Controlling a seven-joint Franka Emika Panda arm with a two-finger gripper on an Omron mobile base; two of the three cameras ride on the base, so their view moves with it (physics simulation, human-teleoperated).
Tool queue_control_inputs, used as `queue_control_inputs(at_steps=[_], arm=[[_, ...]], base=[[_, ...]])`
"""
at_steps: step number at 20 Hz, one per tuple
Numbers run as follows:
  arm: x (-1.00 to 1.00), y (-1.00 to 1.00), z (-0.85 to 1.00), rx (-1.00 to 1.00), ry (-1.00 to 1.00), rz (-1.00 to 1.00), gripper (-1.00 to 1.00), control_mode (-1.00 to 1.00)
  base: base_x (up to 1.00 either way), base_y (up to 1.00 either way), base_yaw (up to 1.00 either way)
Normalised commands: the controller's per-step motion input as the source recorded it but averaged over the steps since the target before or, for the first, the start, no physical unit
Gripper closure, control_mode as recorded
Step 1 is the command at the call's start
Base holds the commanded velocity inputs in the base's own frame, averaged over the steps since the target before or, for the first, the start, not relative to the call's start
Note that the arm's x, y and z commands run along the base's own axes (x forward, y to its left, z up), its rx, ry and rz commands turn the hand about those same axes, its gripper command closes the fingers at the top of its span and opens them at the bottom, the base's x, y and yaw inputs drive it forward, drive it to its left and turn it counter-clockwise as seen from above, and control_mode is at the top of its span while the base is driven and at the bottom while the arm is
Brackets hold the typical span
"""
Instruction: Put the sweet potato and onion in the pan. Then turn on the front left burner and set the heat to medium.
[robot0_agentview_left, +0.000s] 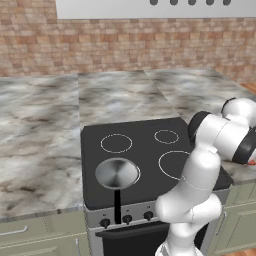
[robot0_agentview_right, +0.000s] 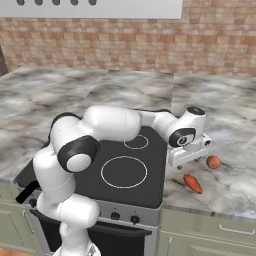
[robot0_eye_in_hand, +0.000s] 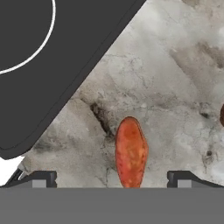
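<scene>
brick wall (robot0_agentview_left: 125, 45), marble counter (robot0_agentview_left: 40, 130), green cabinets (robot0_agentview_right: 210, 232)

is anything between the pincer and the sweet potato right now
Nothing visible is. The pincer hangs open above the counter just right of the stovetop, and in the hand view the sweet potato lies bare on the marble between the two fingertips. The onion sits apart, off to one side.

In the hand view, the grey band cut off the sweet potato's (robot0_eye_in_hand: 131, 153) lower end, and the onion (robot0_eye_in_hand: 222, 114) was a dark sliver at the right edge. The arm (robot0_agentview_left: 212, 150) hid most of the pan in the right base view.
</scene>
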Motion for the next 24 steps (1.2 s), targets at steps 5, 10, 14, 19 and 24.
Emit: queue_control_inputs(at_steps=[5, 10, 14, 19, 24], arm=[[0.06, -0.22, -0.21, 0.00, 0.00, 0.00, -1.00, -1.00], [0.00, -0.11, -0.18, 0.00, 0.00, 0.00, -1.00, -1.00], [0.00, 0.00, -0.19, 0.00, 0.00, 0.00, -1.00, -1.00], [0.00, 0.00, -0.19, 0.00, 0.02, -0.01, -1.00, -1.00], [0.00, 0.00, -0.20, 0.00, 0.02, 0.00, -1.00, -1.00]], base=[[0.00, 0.00, 0.00], [0.00, 0.00, 0.00], [0.00, 0.00, 0.00], [0.00, 0.00, 0.00], [0.00, 0.00, 0.00]])
